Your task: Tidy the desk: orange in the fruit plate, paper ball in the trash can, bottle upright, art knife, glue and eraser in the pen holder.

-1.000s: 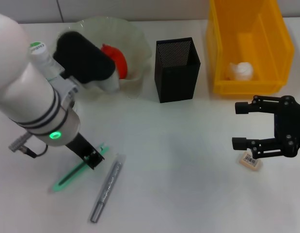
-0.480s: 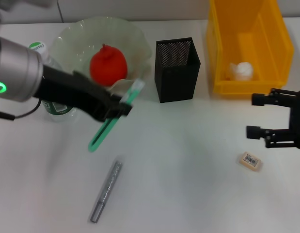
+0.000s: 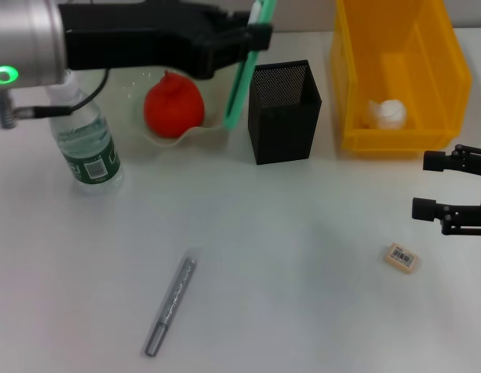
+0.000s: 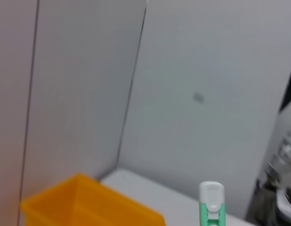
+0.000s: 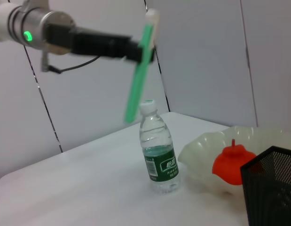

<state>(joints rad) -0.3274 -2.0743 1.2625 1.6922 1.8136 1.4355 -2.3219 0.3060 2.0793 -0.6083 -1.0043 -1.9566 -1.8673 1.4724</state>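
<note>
- The left gripper (image 3: 244, 35) is clamping the green knife (image 3: 242, 78) near its upper end, holding it in the air just beside the black pen holder (image 3: 285, 111), between it and the fruit plate (image 3: 186, 136)
- The knife is looking light, stiff and slim; its smooth plastic could be slipping, so a grip across the flat sides near the top seems right
- Its long axis is hanging close to upright, slightly tilted; the white cap (image 5: 151, 15) is pointing up
- The right gripper (image 3: 458, 203) is waiting with its fingers apart near the eraser (image 3: 401, 257)
</note>
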